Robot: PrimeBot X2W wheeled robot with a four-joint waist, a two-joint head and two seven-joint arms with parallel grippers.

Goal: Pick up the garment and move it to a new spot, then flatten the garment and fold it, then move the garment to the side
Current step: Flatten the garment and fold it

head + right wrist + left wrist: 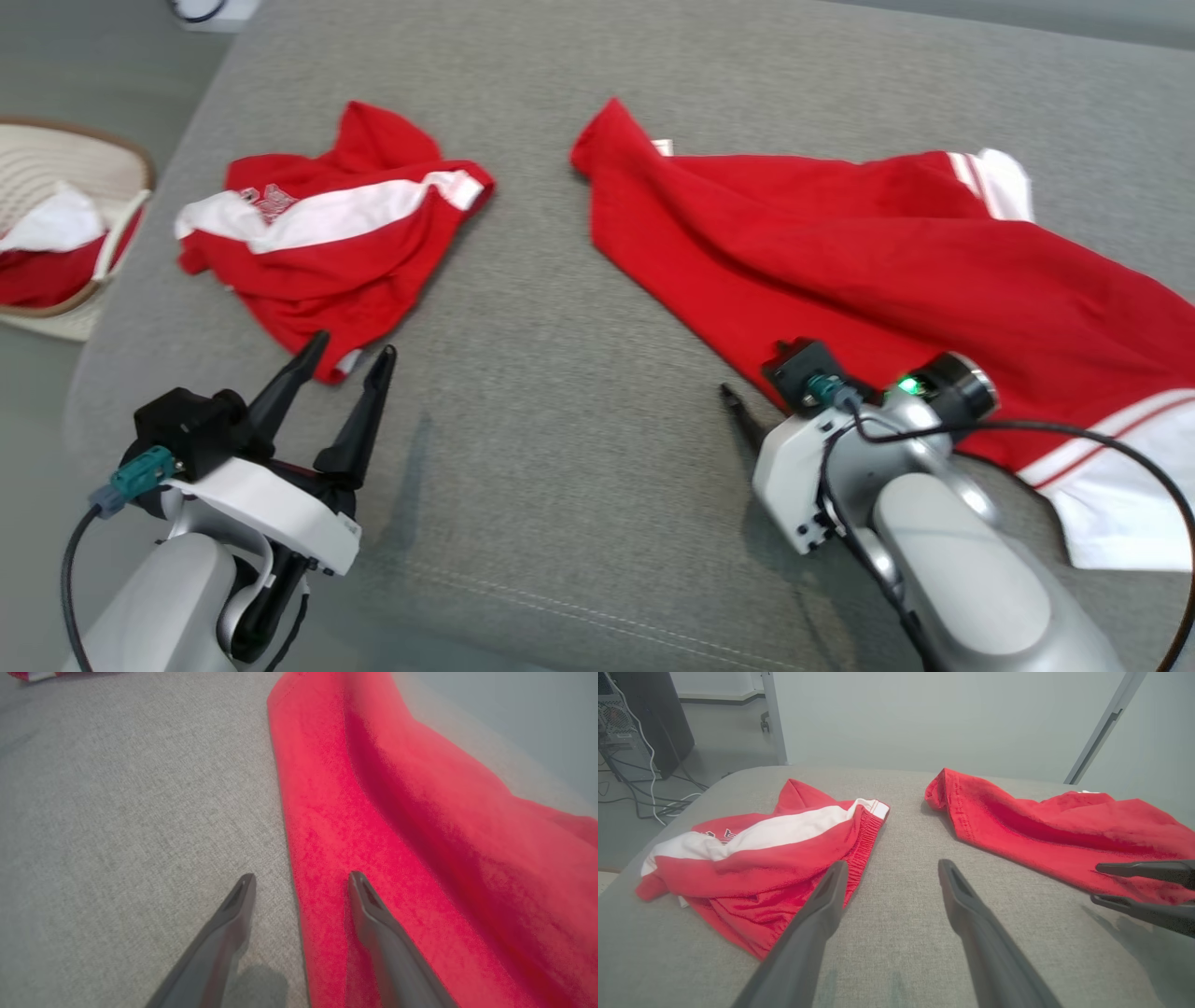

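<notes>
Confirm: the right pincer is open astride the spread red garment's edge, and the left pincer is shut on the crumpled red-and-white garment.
Wrong on the left pincer: it is open and holds nothing, bare grey cushion between its fingers, near the crumpled red-and-white garment, as the left wrist view shows. The right pincer is open astride the edge of the spread red garment.

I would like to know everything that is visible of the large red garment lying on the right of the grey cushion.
The large red garment is soft, knit-looking cloth with white striped trim at its near right end. It lies spread but wrinkled on the grey cushion, one corner pointing away. The open right gripper straddles its stitched edge, one finger over cloth, one over cushion; contact is unclear.
</notes>
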